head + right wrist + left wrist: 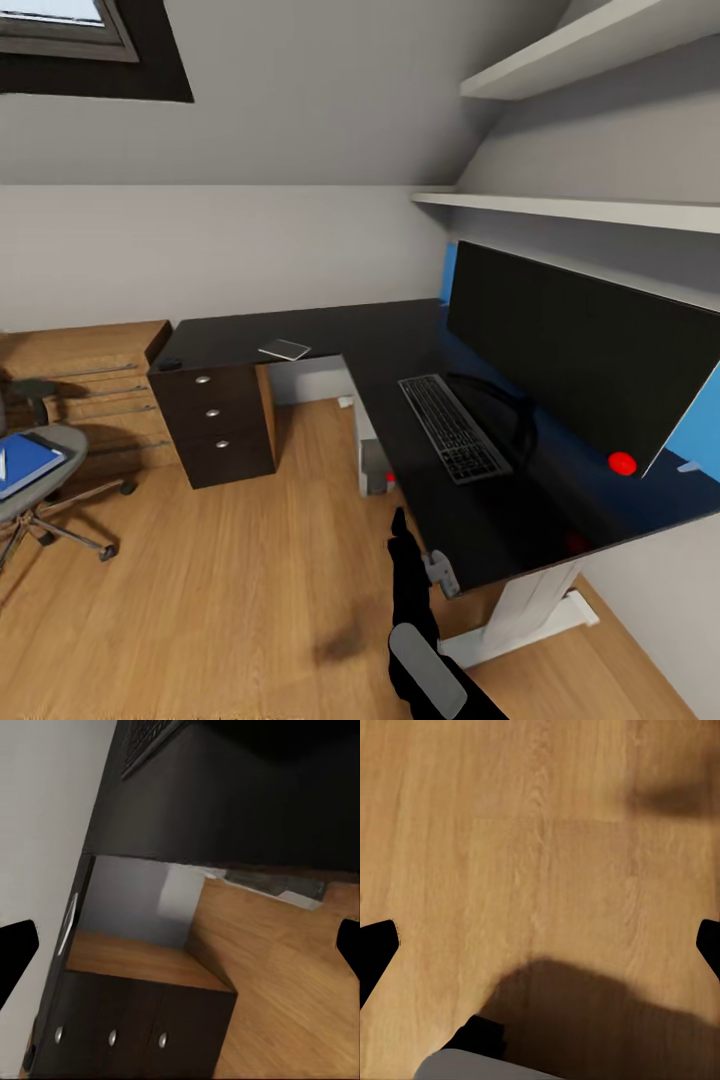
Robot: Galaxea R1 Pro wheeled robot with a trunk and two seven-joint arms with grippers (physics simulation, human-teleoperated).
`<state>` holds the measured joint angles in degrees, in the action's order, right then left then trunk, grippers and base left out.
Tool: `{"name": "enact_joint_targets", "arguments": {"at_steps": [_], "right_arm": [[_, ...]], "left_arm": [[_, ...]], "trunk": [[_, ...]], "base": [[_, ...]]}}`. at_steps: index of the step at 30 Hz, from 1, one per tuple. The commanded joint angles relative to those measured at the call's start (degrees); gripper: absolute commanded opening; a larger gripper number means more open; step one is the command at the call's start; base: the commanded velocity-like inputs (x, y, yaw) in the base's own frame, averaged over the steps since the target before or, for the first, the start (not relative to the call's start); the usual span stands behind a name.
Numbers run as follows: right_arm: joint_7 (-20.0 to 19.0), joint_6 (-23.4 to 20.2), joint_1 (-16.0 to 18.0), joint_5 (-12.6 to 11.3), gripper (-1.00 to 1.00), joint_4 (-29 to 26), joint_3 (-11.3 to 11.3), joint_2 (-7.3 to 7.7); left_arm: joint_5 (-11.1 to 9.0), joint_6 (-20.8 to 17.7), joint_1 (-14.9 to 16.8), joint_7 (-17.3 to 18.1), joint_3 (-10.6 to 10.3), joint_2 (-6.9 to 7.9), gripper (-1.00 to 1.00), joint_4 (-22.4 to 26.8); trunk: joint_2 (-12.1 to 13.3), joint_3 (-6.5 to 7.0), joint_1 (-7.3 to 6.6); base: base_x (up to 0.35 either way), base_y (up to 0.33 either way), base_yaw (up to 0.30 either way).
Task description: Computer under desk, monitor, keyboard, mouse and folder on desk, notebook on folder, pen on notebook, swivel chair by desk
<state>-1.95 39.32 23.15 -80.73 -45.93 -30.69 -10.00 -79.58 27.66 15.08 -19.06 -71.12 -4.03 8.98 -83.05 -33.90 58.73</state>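
Note:
The monitor [580, 350] stands on the black desk [385, 335] at the right, and the keyboard [452, 427] lies in front of it. A thin grey notebook [285, 349] lies on the desk's left wing. The small black mouse [170, 364] sits at that wing's left corner. Under the desk the computer [375, 468] shows a red light. At far left the swivel chair [55, 450] carries the blue folder [24, 462], with a thin white stick, perhaps the pen, at the frame's edge. My right gripper [180, 949] faces the desk's top and front edge, open. My left gripper [540, 949] hangs open over the floor.
The black drawer unit [215, 420] with silver knobs holds up the desk's left end. Low wooden cabinets [95, 385] line the wall behind the chair. White desk legs [520, 610] stand near my right arm [410, 590]. Two wall shelves [590, 210] hang above the monitor.

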Motion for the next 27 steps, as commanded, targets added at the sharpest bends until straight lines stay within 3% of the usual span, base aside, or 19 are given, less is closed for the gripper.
{"name": "enact_joint_targets", "arguments": {"at_steps": [1,20,27], "right_arm": [[-0.09,0.32,0.05,-0.49,1.00,0.03,-0.15,0.00],[2.03,0.26,0.05,2.90,1.00,0.27,-0.25,0.00],[2.84,0.02,0.05,3.16,1.00,3.76,-1.28,0.00]], "left_arm": [[-0.15,0.52,0.04,-0.48,-0.49,-0.03,1.00,0.08],[-0.21,2.72,0.04,-0.54,-0.52,-0.10,1.00,0.08],[-0.18,2.70,0.04,-0.54,-0.52,-0.10,1.00,0.08]], "trunk": [[-0.03,-0.02,0.00],[-0.03,0.56,0.00],[-0.03,0.78,0.00]], "base": [[0.000,0.000,0.281],[0.000,0.000,0.281],[0.000,0.000,0.281]]}}
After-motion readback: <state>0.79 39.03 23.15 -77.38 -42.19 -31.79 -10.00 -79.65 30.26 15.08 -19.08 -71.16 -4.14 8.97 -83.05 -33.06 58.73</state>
